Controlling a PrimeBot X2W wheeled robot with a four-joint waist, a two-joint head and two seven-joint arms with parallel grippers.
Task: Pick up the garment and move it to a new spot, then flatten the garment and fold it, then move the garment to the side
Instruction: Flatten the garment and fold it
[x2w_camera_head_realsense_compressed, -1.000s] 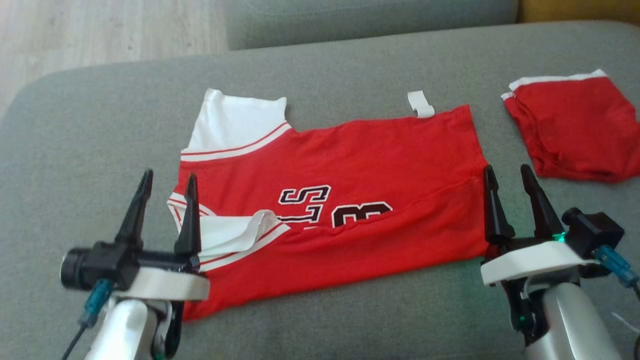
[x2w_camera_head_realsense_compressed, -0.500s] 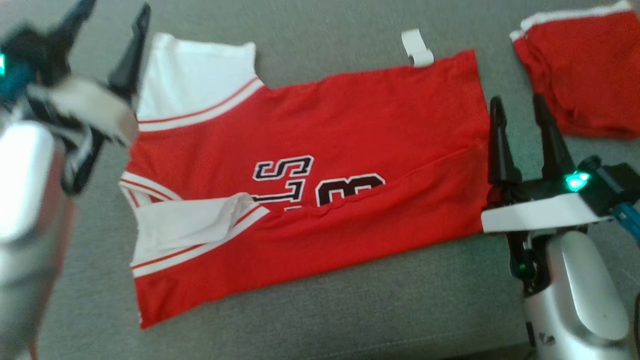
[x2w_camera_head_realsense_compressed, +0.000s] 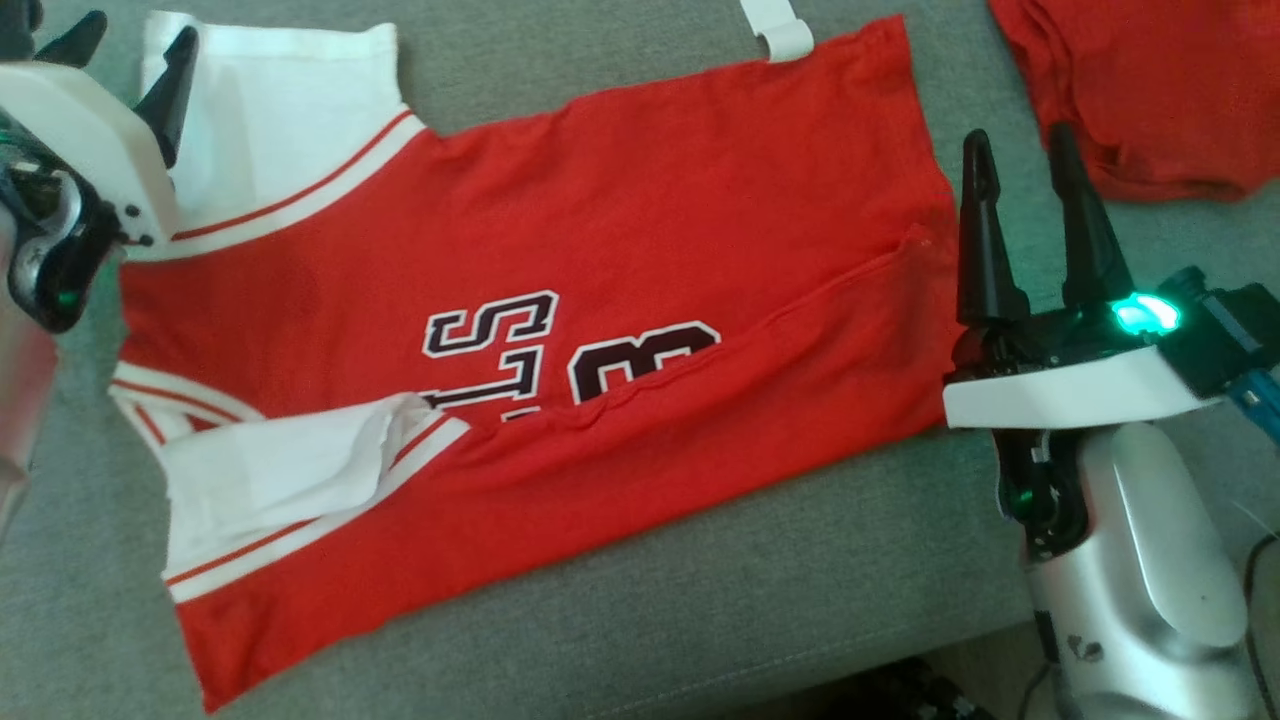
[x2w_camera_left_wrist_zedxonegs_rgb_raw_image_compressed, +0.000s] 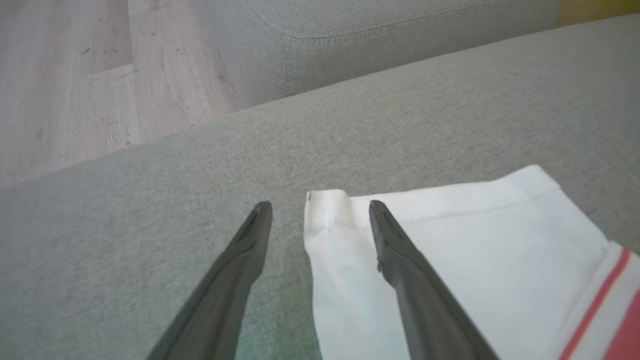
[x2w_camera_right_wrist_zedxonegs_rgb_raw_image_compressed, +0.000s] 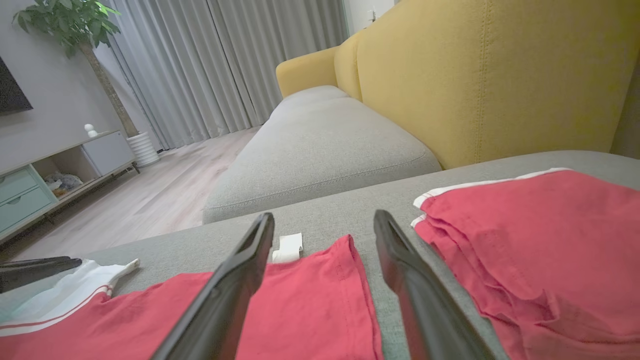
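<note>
The jersey (x2w_camera_head_realsense_compressed: 600, 300) is lying part-folded on the sofa (x2w_camera_head_realsense_compressed: 800, 620), the left gripper (x2w_camera_left_wrist_zedxonegs_rgb_raw_image_compressed: 320, 206) gaping astride the sleeve (x2w_camera_left_wrist_zedxonegs_rgb_raw_image_compressed: 475, 240) corner and the right gripper (x2w_camera_head_realsense_compressed: 1018, 150) gaping at the hem, so both should be pinching far edges level, folding evenly.

The jersey (x2w_camera_head_realsense_compressed: 640, 230) is red with white sleeves trimmed in red and white stripes; it lies spread on the grey cushion (x2w_camera_head_realsense_compressed: 800, 620), sleeves to the left, hem to the right; its near long edge is folded over the body, half covering the black, white-outlined lettering (x2w_camera_head_realsense_compressed: 560, 355); the near sleeve (x2w_camera_head_realsense_compressed: 270, 475) is folded in on top; the far sleeve (x2w_camera_head_realsense_compressed: 280, 90) lies flat; a white tag (x2w_camera_head_realsense_compressed: 775, 25) sticks out at the far right corner.
</note>
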